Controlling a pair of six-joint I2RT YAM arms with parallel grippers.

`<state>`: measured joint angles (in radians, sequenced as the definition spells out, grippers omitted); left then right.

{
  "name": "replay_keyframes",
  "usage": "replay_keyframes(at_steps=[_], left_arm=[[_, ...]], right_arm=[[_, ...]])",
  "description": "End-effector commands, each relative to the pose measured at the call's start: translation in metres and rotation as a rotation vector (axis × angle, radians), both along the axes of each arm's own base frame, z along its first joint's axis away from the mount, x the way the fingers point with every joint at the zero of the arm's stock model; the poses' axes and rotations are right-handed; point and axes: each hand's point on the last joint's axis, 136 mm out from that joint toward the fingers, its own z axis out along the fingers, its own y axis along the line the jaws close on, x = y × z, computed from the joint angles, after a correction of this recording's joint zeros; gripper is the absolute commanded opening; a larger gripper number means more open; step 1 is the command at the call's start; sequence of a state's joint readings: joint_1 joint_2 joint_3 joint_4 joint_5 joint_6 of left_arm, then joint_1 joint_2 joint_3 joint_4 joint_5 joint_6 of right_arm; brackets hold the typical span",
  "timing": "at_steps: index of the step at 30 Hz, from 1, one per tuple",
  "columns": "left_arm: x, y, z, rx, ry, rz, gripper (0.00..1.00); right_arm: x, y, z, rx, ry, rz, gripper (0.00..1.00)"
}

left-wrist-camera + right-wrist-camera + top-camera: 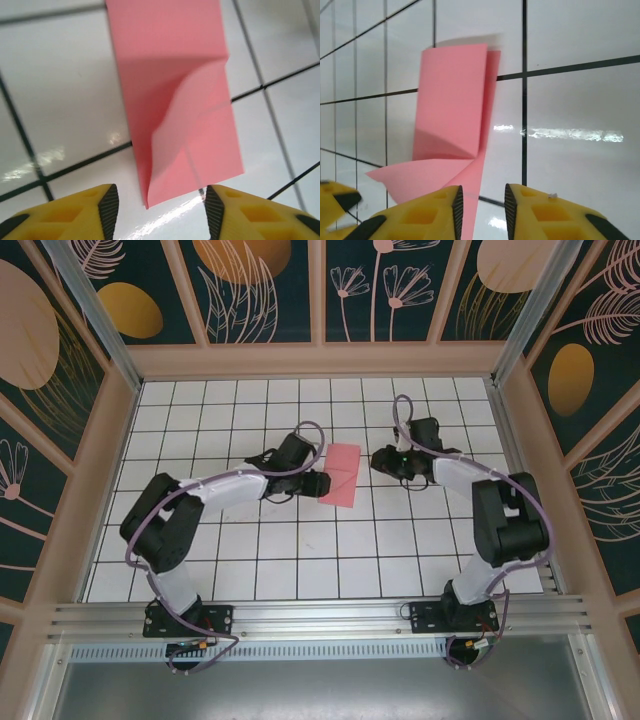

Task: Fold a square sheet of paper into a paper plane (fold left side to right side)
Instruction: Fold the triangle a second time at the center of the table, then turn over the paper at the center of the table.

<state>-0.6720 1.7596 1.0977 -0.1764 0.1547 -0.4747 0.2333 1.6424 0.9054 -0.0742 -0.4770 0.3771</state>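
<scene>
Tiles of the white gridded table (300, 560) carried the square sheet of paper (341, 475) near the middle. It was folded into a narrow salmon-pink strip and lay between my two arms. My left gripper (316, 483) sat just beside its left edge and my right gripper (381, 461) just beside its right edge, both low over the tiles and facing each other across it.

From my left wrist, the yellow fingers (85, 212) stood apart, black pads facing inward. Between them were only glossy tile and the near corner of the paper, which reached toward the gap without touching either pad. The upper layer there had lifted and curled, casting a shadow on the layer beneath.

From my right wrist, the fingers (545, 212) stood a little apart. One loose layer of the paper ran down into that gap alongside one pad, with bare tile showing on the other side, so nothing was clamped. Beyond it the upper layer was partly lifted in a curled flap.
</scene>
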Motion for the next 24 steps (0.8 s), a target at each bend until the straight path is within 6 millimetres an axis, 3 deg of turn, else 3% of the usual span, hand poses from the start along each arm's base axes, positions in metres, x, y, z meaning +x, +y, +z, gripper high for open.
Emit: replay_keyframes(at_steps=[1, 7, 13, 18, 24], left_arm=[[0.008, 0.011, 0.01, -0.016, 0.0, -0.001, 0.55], [0.019, -0.01, -0.001, -0.063, 0.028, -0.082, 0.57], [0.023, -0.034, -0.011, -0.139, 0.068, -0.143, 0.56], [0.031, -0.037, -0.023, -0.115, 0.075, -0.142, 0.35], [0.032, -0.036, -0.001, -0.146, 0.026, -0.132, 0.14]], right_arm=[[-0.014, 0.002, 0.005, 0.041, -0.039, 0.027, 0.36], [-0.033, 0.002, -0.002, 0.089, -0.03, 0.026, 0.43], [-0.04, 0.002, -0.008, 0.092, -0.016, 0.029, 0.46], [-0.042, 0.006, -0.009, 0.108, -0.008, 0.035, 0.46], [-0.037, 0.018, -0.002, 0.177, -0.022, 0.06, 0.46]])
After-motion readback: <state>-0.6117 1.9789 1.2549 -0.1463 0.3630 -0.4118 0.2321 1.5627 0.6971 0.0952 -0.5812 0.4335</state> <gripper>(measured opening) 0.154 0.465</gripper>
